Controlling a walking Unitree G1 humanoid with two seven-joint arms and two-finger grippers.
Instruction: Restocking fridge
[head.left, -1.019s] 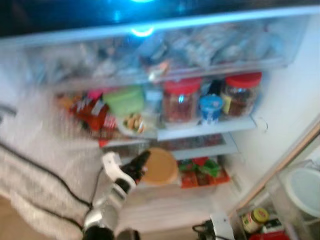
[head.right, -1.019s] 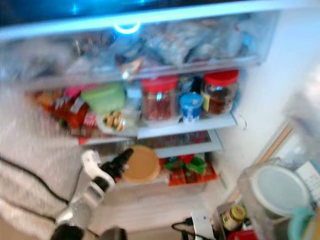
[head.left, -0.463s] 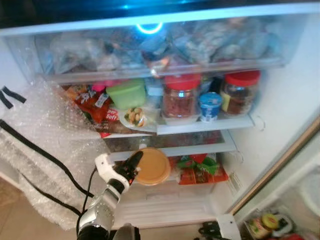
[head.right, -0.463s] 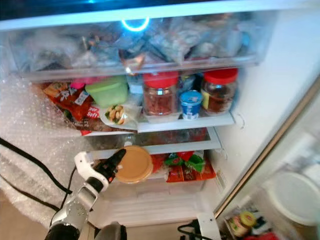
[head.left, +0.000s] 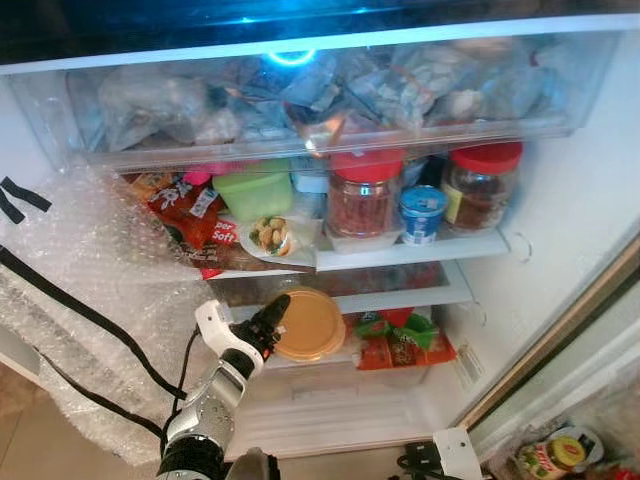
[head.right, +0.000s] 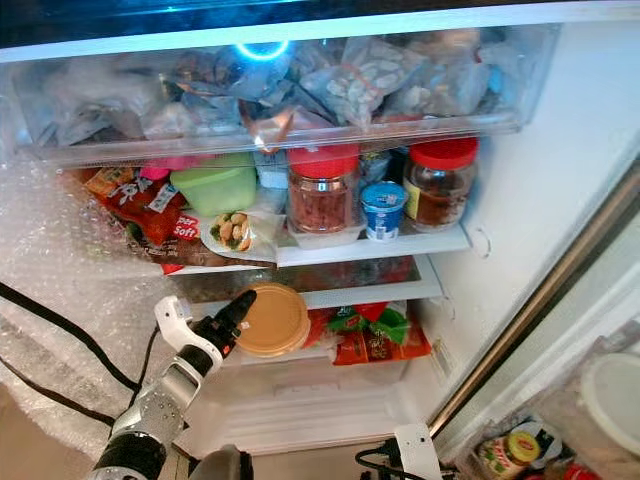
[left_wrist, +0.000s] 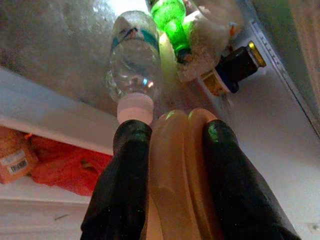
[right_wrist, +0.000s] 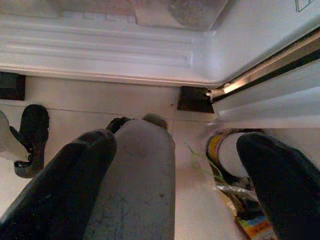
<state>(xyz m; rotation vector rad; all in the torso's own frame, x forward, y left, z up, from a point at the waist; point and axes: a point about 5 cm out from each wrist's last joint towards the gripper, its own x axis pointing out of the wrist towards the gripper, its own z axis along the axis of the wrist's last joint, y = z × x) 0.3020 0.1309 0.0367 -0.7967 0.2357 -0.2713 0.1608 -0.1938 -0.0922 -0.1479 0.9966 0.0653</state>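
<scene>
- Gripping a round tan lidded container (head.left: 310, 324) by its edge, the left hand (head.left: 268, 322) is reaching into the open fridge (head.left: 560, 200), with the container held in the air in front of the lower shelf (head.left: 400, 298), just left of green and red packets (head.left: 405, 338).
- Left wrist view is showing both black fingers (left_wrist: 122, 190) pressing on either side of the tan container's rim (left_wrist: 180, 170); beyond it a clear plastic bottle (left_wrist: 134, 65) with a pale cap and a green bottle (left_wrist: 170, 20) are lying on the shelf.
- Right hand (right_wrist: 175, 165) is hanging low near the floor, fingers spread wide, nothing between them; a grey rounded robot part (right_wrist: 135, 185) is showing between the fingers.
- Middle shelf is carrying two red-lidded jars (head.left: 362, 195) (head.left: 482, 187), a small blue tub (head.left: 421, 213), a green box (head.left: 253, 190), a snack bag with a food (head.left: 270, 236) picture and red snack bags (head.left: 190, 225).
- Top clear drawer (head.left: 300, 100) is holding bagged food.
- Bubble wrap (head.left: 90, 300) with black cables (head.left: 80, 310) is hanging at the fridge's left side.
- A yellow-lidded jar (head.left: 550, 452) is sitting low at the right, in a bin on the open fridge door.
</scene>
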